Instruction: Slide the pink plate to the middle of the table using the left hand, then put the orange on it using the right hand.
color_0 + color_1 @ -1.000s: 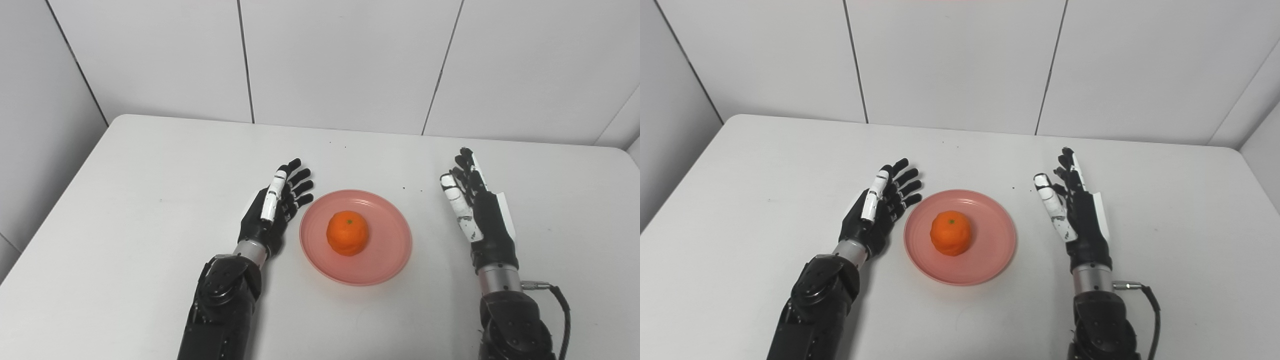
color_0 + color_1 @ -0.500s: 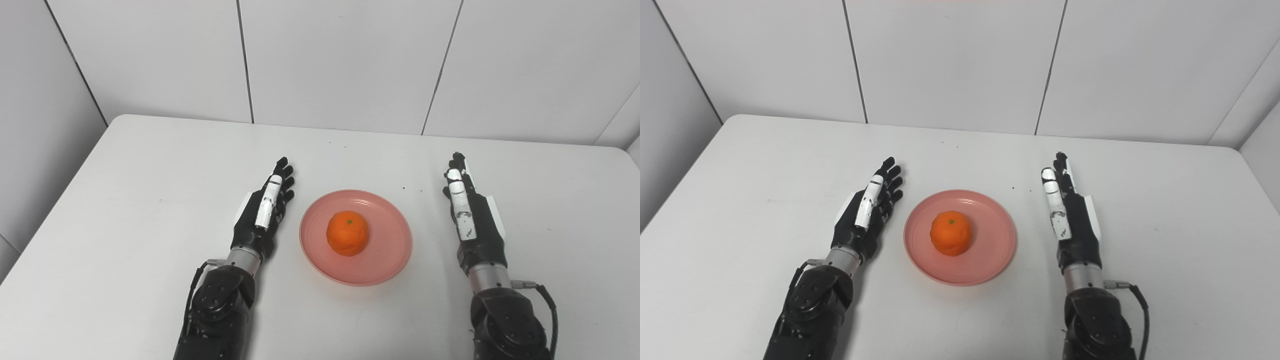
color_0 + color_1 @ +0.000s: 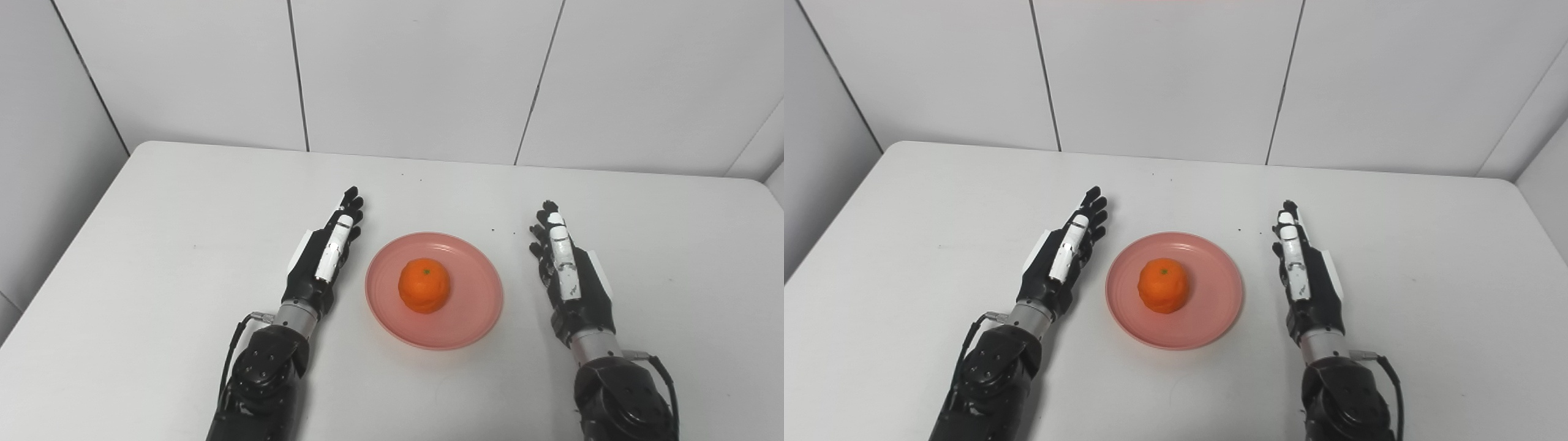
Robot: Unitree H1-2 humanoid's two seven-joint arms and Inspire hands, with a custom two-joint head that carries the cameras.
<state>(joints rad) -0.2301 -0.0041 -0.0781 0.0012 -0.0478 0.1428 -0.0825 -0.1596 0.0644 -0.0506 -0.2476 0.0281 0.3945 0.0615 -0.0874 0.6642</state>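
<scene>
Both hands (image 3: 323, 260) flatter, prob. empty

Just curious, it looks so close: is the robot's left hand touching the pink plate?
Apart. The left eye view shows a strip of bare white table between the left hand and the rim of the pink plate; its fingers point past it.

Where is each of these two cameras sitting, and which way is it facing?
Left eye view: on the head, looking down at the table; both forearms rise from the bottom edge.
Right eye view: beside it, slightly rightward, same downward aim, same forearms.
Shared: orange on pink plate, between open left hand and right hand.
</scene>
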